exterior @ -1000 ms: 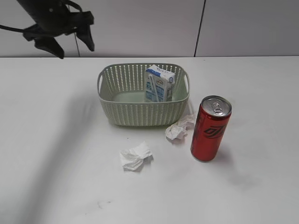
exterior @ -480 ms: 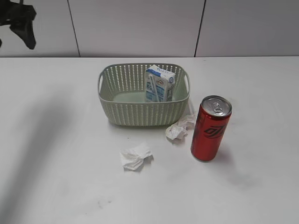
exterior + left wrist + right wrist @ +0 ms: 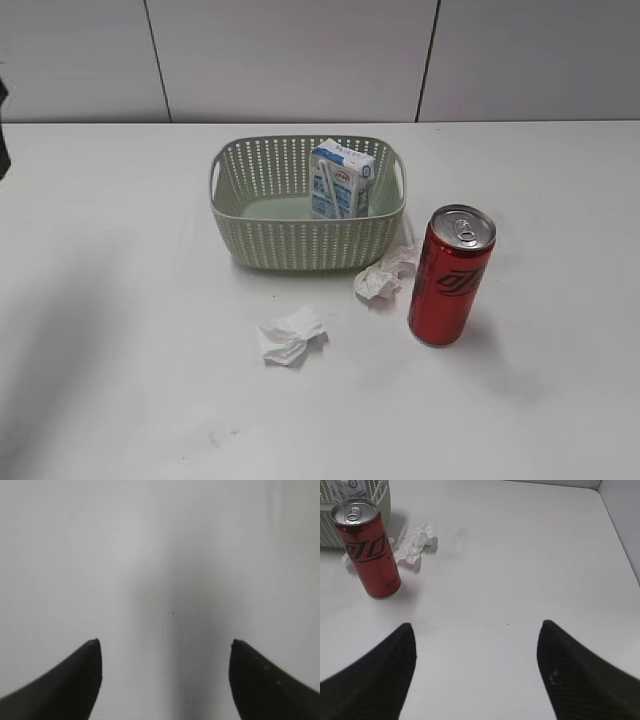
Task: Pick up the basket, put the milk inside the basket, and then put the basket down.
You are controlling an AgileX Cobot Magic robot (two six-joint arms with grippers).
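Note:
The pale green basket (image 3: 300, 245) stands on the white table, at the middle back. The white and blue milk carton (image 3: 341, 180) stands upright inside it, toward its right side. A corner of the basket (image 3: 330, 530) and of the milk (image 3: 350, 487) shows at the top left of the right wrist view. My left gripper (image 3: 165, 642) is open and empty over bare table. Only a dark sliver of that arm shows at the left edge of the exterior view. My right gripper (image 3: 476, 625) is open and empty over bare table, to the right of the can.
A red soda can (image 3: 449, 276) stands to the right of the basket, also in the right wrist view (image 3: 367, 547). One crumpled tissue (image 3: 385, 273) lies between basket and can, another (image 3: 290, 335) in front of the basket. A wall rises behind the table.
My left arm has drawn away to the left, from above the table's back left to almost out of the exterior view. Basket, milk and can have not moved.

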